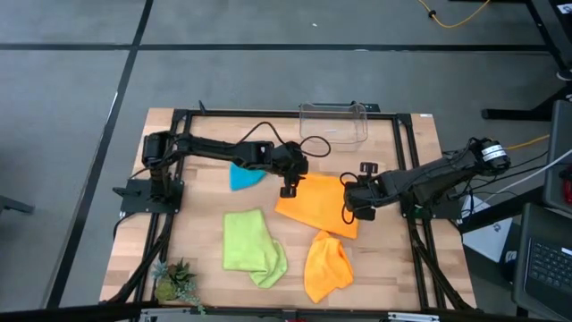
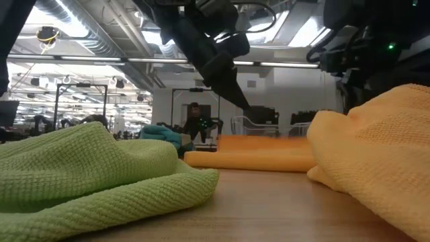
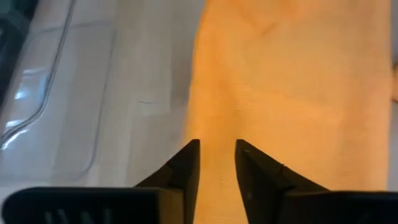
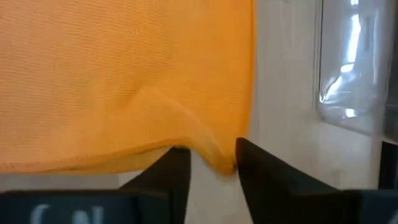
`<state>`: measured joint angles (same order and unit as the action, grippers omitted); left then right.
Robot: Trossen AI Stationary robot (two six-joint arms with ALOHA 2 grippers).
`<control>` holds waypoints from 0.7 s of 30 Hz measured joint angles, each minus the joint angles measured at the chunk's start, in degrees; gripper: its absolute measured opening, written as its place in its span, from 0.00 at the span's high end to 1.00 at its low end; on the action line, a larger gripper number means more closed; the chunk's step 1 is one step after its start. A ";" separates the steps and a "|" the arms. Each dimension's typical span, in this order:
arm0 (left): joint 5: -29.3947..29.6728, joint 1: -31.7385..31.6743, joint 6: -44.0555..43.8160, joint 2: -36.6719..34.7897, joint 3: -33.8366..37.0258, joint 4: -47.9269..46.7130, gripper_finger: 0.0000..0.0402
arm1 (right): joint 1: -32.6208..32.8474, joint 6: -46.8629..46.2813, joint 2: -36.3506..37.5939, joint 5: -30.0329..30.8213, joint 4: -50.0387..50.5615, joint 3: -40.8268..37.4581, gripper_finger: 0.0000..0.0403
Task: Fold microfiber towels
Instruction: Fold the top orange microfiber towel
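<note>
Folded orange towel (image 1: pixel 315 204), long axis diagonal

No text, label, brand, number or sign can be read in any of the views.

A robotics lab or workshop: exposed ducts (image 2: pixel 80 27) and strip lights (image 2: pixel 168 60) overhead, grey floor (image 1: pixel 71 134), cables (image 1: pixel 465 13), metal racks (image 2: pixel 67 101), and a framed wooden table (image 1: pixel 206 192).
</note>
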<state>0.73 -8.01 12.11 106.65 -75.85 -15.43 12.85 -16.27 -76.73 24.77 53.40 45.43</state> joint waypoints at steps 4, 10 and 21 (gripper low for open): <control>0.39 -0.04 -3.46 -0.43 0.00 -0.48 0.71 | -0.27 -0.27 0.00 -0.33 3.32 0.02 0.56; 0.73 0.91 -8.70 -3.77 -0.04 -6.54 0.71 | -0.25 -1.26 -0.04 -8.27 7.52 2.85 0.49; -4.35 7.81 -9.03 -4.77 1.07 -17.45 0.71 | 4.91 -12.24 0.56 -18.51 7.03 5.19 0.48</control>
<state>-3.62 -0.20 3.08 101.88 -74.78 -32.88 17.76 -28.51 -76.17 6.26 60.43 50.62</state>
